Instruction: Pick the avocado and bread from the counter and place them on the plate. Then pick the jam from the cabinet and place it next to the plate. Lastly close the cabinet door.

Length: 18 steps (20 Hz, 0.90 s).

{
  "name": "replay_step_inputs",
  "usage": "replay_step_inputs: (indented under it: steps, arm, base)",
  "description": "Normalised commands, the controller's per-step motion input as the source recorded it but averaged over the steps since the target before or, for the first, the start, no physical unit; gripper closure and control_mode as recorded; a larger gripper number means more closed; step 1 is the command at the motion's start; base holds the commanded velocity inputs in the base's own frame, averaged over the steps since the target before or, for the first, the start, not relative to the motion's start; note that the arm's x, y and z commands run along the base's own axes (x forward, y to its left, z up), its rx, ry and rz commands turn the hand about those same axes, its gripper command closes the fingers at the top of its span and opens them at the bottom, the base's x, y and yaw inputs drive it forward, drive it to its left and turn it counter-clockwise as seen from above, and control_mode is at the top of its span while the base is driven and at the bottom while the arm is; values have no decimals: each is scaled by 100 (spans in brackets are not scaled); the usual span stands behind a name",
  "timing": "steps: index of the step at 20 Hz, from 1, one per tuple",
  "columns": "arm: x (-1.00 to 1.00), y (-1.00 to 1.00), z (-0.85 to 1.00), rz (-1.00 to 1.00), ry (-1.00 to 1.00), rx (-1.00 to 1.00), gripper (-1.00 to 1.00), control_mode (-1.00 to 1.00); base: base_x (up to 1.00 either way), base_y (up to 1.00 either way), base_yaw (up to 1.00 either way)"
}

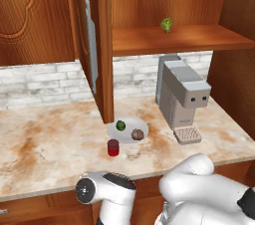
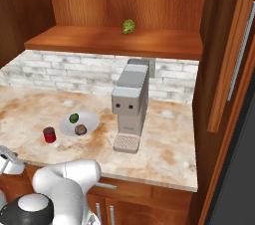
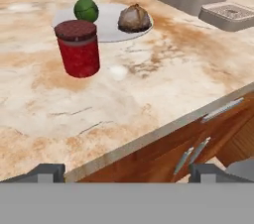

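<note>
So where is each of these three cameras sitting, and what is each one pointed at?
Left base view: behind the arm's left, looking down at the counter; white arm at lower right.
Right base view: behind its right, same counter; arm lower left.
Hand view: on the hand, low by the counter edge, fingertips at bottom.
All share the jam, plate.

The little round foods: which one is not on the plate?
The bumpy yellow-green leafy one sits up on the wooden cabinet shelf. The smooth dark green avocado and brown mottled bread both lie on the white plate.
</note>
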Motion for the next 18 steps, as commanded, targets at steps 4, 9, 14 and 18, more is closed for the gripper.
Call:
replay_step_inputs:
  steps: [4, 9, 14, 18]
  arm:
    - [-68, 0, 38, -10, -25, -1, -100, -100]
    - [-34, 14, 43, -8, -26, -6, -100, -100]
    - [-13, 33, 51, -7, -29, -10, -100, -100]
    - [-18, 32, 54, -12, -21, -8, -100, -100]
  base:
    - [0, 0, 0]
    - [0, 0, 0]
    - [0, 0, 0]
    - [0, 0, 0]
